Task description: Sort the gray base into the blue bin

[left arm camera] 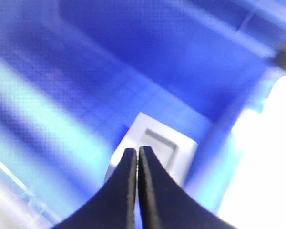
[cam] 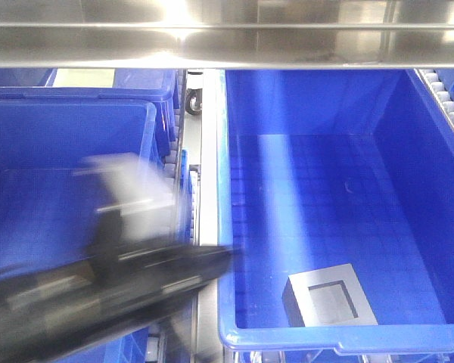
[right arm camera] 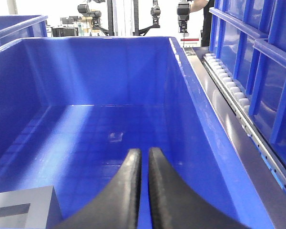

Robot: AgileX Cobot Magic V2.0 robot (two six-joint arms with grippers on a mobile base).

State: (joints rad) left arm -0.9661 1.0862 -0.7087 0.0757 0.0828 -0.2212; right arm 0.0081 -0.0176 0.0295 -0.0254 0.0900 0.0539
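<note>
Gray base [cam: 330, 305] lies flat on the floor of the blue bin [cam: 225, 197], near the bin's front wall and toward its left side, recessed square opening facing up. From the left wrist view the base [left arm camera: 155, 145] sits just past the left gripper [left arm camera: 137, 155], whose two black fingers are pressed together with nothing between them; the picture is heavily smeared, so whether the tips touch the block is hard to say. In the front view a dark, blurred arm [cam: 98, 295] reaches in from the lower left over the neighbouring blue crate [cam: 68, 136], outside the bin holding the base. Right gripper [right arm camera: 144, 157] is held level outside the same bin, at its front, fingers nearly closed with a thin slit between, gripping nothing; base corner [right arm camera: 24, 207] shows at lower left. Roller track [right arm camera: 229, 83] runs alongside the bin's right wall.
</note>
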